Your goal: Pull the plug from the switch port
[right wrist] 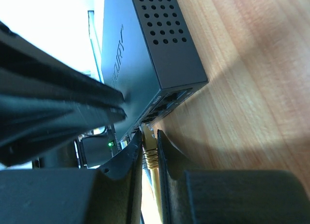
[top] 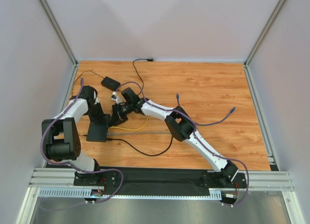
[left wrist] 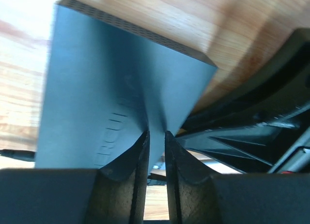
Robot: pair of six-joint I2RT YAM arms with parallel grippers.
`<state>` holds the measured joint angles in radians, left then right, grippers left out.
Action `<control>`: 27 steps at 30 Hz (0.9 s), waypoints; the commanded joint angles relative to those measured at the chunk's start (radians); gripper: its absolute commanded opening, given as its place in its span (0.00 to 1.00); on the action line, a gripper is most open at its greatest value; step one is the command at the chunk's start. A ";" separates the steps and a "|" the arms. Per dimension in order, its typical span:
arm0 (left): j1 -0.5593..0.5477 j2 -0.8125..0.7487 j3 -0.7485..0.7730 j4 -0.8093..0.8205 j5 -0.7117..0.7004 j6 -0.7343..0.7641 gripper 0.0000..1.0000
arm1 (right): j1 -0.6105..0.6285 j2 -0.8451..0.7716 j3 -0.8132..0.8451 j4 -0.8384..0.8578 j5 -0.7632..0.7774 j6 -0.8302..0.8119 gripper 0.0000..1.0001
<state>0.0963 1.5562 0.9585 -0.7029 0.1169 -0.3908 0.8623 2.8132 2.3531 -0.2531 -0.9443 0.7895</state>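
Note:
The switch (top: 97, 132) is a flat black box lying left of centre; it fills the left wrist view (left wrist: 111, 78) and shows its socket row in the right wrist view (right wrist: 145, 49). My left gripper (top: 102, 120) is nearly shut, fingertips pressed on the switch's top (left wrist: 156, 133). My right gripper (top: 117, 118) is shut on the yellow plug (right wrist: 150, 151), jaws on either side of it (right wrist: 149, 134). The plug's tip is at the socket row; I cannot tell if it is still seated. Its yellow cable (top: 131, 129) trails right.
A smaller black power brick (top: 110, 82) lies behind the grippers, its cord running to the back wall. A black cable (top: 145, 152) loops from the switch across the wood. A loose blue cable with blue tips (top: 232, 109) lies at the right. Metal rails edge the table.

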 commanded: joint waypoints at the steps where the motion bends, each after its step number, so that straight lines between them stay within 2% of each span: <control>1: -0.023 -0.007 0.036 0.013 -0.011 -0.014 0.27 | 0.009 0.009 -0.017 0.057 0.032 0.037 0.00; 7: -0.024 0.093 0.062 -0.020 -0.051 -0.043 0.21 | 0.004 -0.038 -0.057 0.060 0.021 0.008 0.00; 16: -0.024 0.148 0.080 -0.035 -0.103 -0.036 0.19 | -0.025 -0.096 -0.089 -0.092 0.065 -0.142 0.00; 20: -0.024 0.165 0.074 -0.027 -0.100 -0.043 0.19 | -0.042 -0.136 -0.221 0.144 -0.034 -0.003 0.00; 23: -0.026 0.183 0.082 -0.035 -0.097 -0.043 0.19 | -0.040 -0.141 -0.189 0.022 0.016 -0.091 0.00; 27: -0.024 0.165 0.086 -0.036 -0.098 -0.037 0.18 | -0.062 -0.208 -0.247 0.015 0.048 -0.133 0.00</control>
<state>0.0727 1.6733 1.0737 -0.7528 0.0845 -0.4335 0.8127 2.7079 2.1540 -0.2031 -0.9508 0.7216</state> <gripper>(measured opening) 0.185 0.127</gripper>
